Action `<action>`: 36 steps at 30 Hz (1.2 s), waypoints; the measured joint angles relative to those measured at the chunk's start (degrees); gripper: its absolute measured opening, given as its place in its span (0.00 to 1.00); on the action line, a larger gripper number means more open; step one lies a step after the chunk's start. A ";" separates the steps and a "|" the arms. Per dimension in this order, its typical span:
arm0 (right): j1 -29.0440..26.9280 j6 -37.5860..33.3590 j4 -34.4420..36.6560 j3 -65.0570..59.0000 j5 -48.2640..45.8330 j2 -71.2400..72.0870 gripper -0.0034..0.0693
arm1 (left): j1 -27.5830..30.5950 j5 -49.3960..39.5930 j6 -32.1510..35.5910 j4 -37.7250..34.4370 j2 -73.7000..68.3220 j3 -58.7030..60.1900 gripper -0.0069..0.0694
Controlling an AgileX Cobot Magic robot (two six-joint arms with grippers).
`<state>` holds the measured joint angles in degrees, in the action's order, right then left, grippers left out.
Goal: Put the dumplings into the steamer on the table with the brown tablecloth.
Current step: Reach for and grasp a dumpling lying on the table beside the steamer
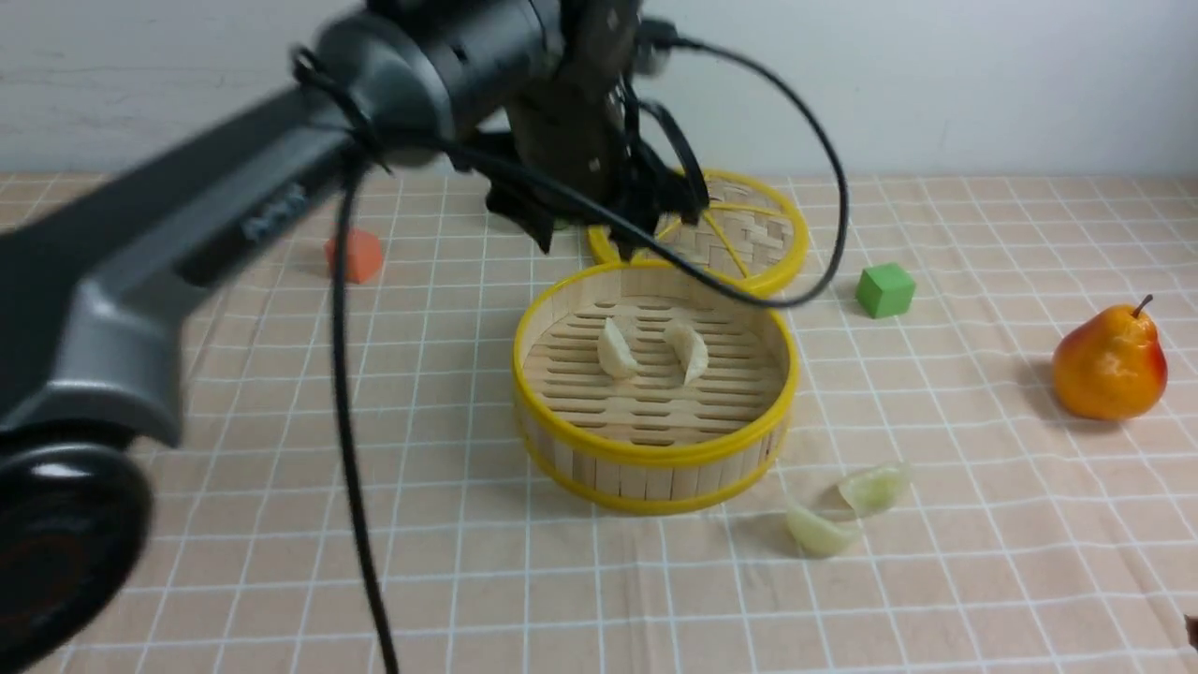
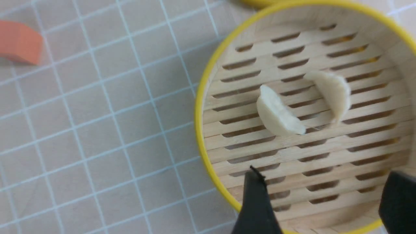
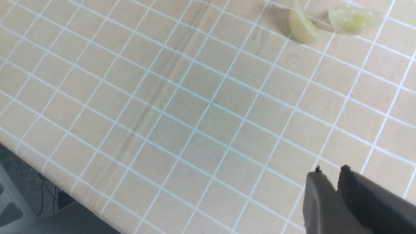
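The steamer (image 1: 655, 456) stands mid-table on the brown tablecloth (image 1: 983, 562). Two pale dumplings (image 1: 616, 348) (image 1: 690, 351) lie on its slatted floor. Two greenish dumplings (image 1: 875, 487) (image 1: 819, 532) rest on the cloth just right of the steamer's front. My left gripper (image 1: 582, 239) hangs over the steamer's far rim, open and empty. In the left wrist view its fingers (image 2: 256, 201) stand wide apart above the steamer floor (image 2: 292, 165), a little off the two dumplings (image 2: 278, 113) (image 2: 333, 94). My right gripper (image 3: 331, 169) is slightly open and empty, low over bare cloth, well away from the two loose dumplings (image 3: 304, 27) (image 3: 354, 19).
The woven lid (image 1: 749, 225) lies flat behind the steamer. A green cube (image 1: 884, 289) sits to its right, an orange block (image 1: 355, 255) at back left, a pear (image 1: 1109, 363) at far right. The left arm's cable (image 1: 346, 421) hangs over the table. The table's edge (image 3: 48, 175) shows in the right wrist view.
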<state>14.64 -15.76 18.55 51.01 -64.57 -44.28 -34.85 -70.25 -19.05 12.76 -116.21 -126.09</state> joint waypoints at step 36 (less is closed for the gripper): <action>10.80 -5.24 -9.79 14.42 23.02 -50.27 0.79 | 0.00 -1.14 1.12 -12.76 73.07 67.53 0.07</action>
<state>25.44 -21.00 8.76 65.42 -41.55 -94.55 -34.85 -71.38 -17.93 0.00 -43.14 -58.56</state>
